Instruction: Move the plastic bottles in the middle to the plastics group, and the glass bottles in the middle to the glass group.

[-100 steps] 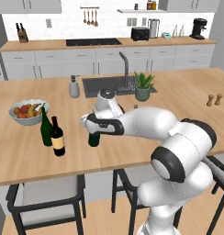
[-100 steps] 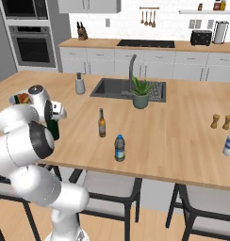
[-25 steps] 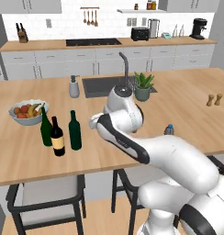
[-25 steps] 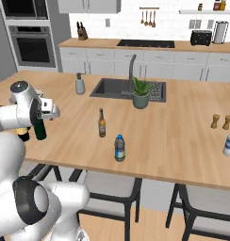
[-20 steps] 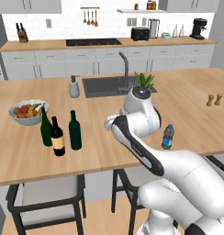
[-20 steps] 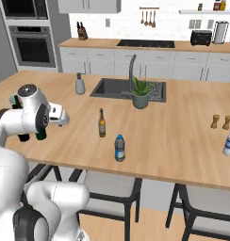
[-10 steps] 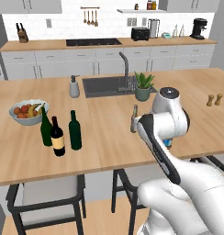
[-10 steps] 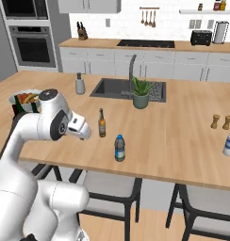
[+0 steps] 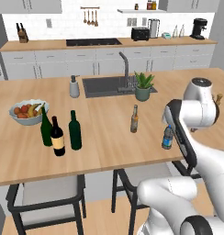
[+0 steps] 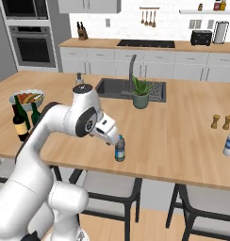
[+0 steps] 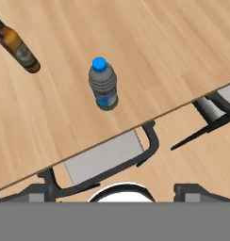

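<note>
While the white arm hangs over the near edge of the wooden table [image 9: 109, 151], the small plastic bottle [image 11: 103, 84] stands upright just inside that edge, with a stool [image 11: 105, 157] on the floor beyond it. Seen from the right base camera, the tool [image 10: 113, 137] sits close against the upper part of this bottle [image 10: 119, 149]; I cannot tell whether it touches.

Biggest risk, as I judge it: the bottle is light, tall for its base and close to the drop. A sideways brush from the arm or an off-centre approach could tip it, and it could roll off onto the stool or the floor. A second risk is the slim brown bottle [image 9: 134, 119], standing a little farther in; a wide swing could knock it over. A third is sorting error: the plastics group seems to be the lone bottle [image 10: 229, 143] far along the table's right side, well apart, so the carry is long and a weak hold could slip on the way.

At the table's left end stand three wine bottles close together beside a fruit bowl [image 9: 27, 110]: a green one [image 9: 46, 131], a near-black one with a cream label [image 9: 57, 139], and a dark green one [image 9: 75, 131].

Hidden or unclear: the tool's fingers cannot be made out, so whether they are spread or pressed together cannot be told. In the left base camera the arm's body covers the tool. The far plastic bottle is cut by the frame edge.
</note>
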Controlling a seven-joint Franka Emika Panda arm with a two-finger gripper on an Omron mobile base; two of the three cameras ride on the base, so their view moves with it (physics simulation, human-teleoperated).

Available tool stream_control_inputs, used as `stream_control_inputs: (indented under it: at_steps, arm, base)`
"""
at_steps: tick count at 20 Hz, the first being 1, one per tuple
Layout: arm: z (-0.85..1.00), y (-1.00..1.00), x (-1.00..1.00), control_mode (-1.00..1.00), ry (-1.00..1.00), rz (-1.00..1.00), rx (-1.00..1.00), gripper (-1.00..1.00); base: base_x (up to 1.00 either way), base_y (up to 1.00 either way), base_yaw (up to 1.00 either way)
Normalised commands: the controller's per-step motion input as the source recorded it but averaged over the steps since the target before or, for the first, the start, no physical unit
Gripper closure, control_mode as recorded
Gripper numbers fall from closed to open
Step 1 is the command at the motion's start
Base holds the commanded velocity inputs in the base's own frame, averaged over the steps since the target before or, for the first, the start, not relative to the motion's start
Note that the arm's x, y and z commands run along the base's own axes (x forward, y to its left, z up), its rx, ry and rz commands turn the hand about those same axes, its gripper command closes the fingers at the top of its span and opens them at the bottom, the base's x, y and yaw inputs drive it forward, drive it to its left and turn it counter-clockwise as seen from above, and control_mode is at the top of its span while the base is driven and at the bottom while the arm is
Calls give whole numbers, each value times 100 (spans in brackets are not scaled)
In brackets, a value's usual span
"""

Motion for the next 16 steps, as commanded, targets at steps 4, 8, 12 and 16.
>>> stream_control_inputs:
  at_steps: [4, 8, 12, 16]
  arm:
    - [-15, -42, 15, -100, -4, 5, 0, -100]
    - [-29, 0, 54, -100, -2, 14, 0, -100]
    - [-30, 0, 74, -100, 1, 22, -4, -100]
    - [-15, -8, 56, -100, 11, 15, -12, -100]
  base:
    - [0, 0, 0]
    - [0, 0, 0]
    - [0, 0, 0]
    - [0, 0, 0]
